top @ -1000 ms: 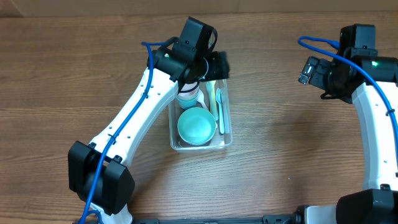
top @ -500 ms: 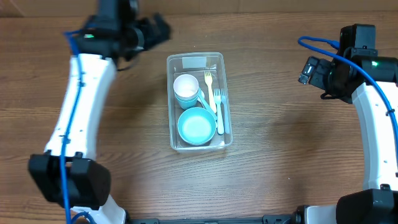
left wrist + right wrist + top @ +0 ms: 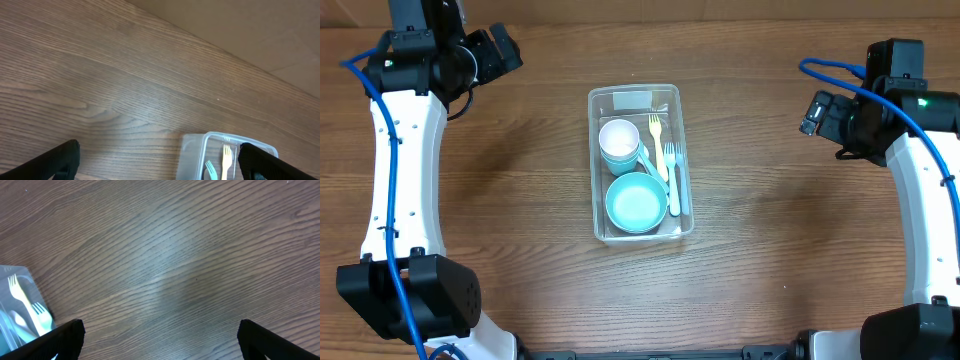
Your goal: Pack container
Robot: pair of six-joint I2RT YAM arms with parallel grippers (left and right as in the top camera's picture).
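I see the container (image 3: 633,100) at mid-table. A white cup (image 3: 618,134) sits nested in a teal one at its labelled end, a teal bowl (image 3: 636,203) fills the opposite end, and forks (image 3: 669,165) lie along its right wall. The left gripper (image 3: 503,50), which stood over the container's cup end a second ago, has swung well clear to the container's far left and hangs with jaws wide, holding nothing. The right gripper (image 3: 815,112), well to the container's right, is unmoved, likewise wide and empty. I judge the last item delivered; nothing loose shows beside the container, so packing looks finished.
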